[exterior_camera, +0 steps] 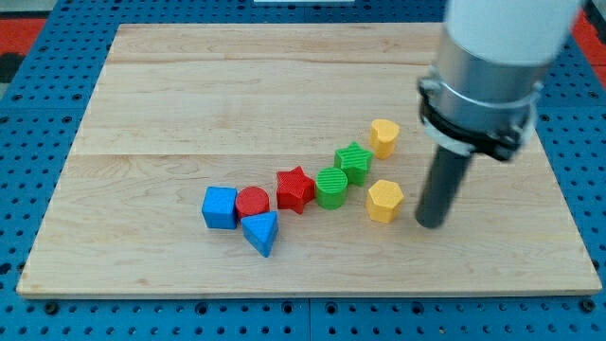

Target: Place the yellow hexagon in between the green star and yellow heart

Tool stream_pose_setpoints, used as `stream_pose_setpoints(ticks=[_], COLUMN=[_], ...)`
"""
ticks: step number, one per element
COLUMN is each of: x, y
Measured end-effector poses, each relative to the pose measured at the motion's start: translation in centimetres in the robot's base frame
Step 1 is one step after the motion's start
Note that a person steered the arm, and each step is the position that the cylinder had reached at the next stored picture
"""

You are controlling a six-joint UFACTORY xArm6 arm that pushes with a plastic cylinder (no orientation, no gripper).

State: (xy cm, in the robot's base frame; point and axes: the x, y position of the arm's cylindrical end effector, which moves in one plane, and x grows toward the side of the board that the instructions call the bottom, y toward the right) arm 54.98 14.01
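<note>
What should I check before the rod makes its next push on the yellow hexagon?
1. Tip near the target: my tip sits just to the view's right of the yellow hexagon, with a small gap. Ok.
2. Contact made: not touching yet. Not ok.
3. Gap open between the green star and the yellow heart: they look nearly touching. Not ok.
4. Push direction: the hexagon must go toward the view's top, but the tip is at its right. Not ok.
5. Bystanders: the green cylinder lies close on the hexagon's left, so a leftward push may hit it. Not ok.
6. Goal blocks stay inside the wooden board. Ok.
</note>
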Motion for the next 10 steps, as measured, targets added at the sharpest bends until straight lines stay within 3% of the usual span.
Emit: stream_pose_setpoints(ticks=[2,5,6,7,10], x=[-0.9,-8.8,-5.7,-4.9,-12.8], y=[-4.4,-4.1,-1.5,-3.9,-6.7])
